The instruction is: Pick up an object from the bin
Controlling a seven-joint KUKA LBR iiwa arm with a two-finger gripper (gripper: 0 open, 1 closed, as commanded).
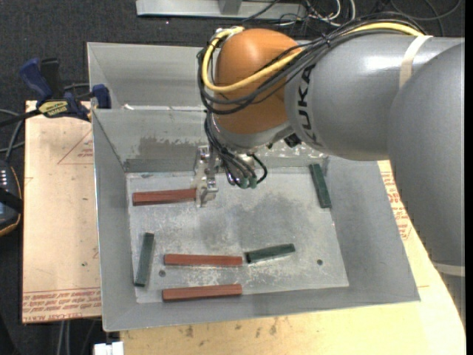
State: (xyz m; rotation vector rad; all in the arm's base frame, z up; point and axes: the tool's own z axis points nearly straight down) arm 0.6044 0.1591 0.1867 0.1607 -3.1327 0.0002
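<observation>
Just beside the tool (206, 196) lies a flat reddish-brown bar (164, 196).

Red-brown bars (164, 196) (203, 259) (202, 292): 3. One just left of the gripper (208, 191), two below it.
Dark green bars (320, 186) (270, 254) (143, 259): 3. One to its right, two below it.

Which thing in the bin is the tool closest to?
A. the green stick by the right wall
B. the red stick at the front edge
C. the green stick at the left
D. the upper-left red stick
D: the tool hangs just at the right end of the upper-left red stick.
</observation>
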